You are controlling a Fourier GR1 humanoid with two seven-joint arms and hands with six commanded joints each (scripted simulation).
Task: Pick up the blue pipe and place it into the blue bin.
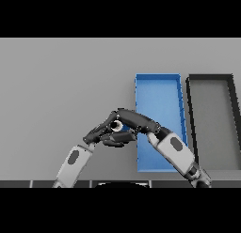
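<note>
On the left, the robot's left arm reaches up from the lower edge across the grey table [56, 86], and its left hand [96, 133] ends just beside the spot where both hands meet; its dark fingers point toward the right and run into the other hand, so I cannot tell whether they are curled or straight. Right against them, a small patch of blue with a pale round end shows between the dark fingers: that looks like the blue pipe [118, 127], nearly all of it hidden, held just off the left wall of the blue bin. The right hand [129, 121] comes in over it from the right, its fingers curled around the pipe, which I judge to be the working grip, with the left hand perhaps only close by. The right forearm crosses the lower part of the blue bin [160, 79], a long open tray lying lengthwise away from the robot, and that crossing explains the angle of the hand: it reaches back over the bin's left edge for something lying outside it. The pipe is not yet inside the bin, so the carry across the wall remains to be done. Furthest right, just beside the blue bin, sits a dark-rimmed bin [209, 77] with a grey floor, untouched.
</note>
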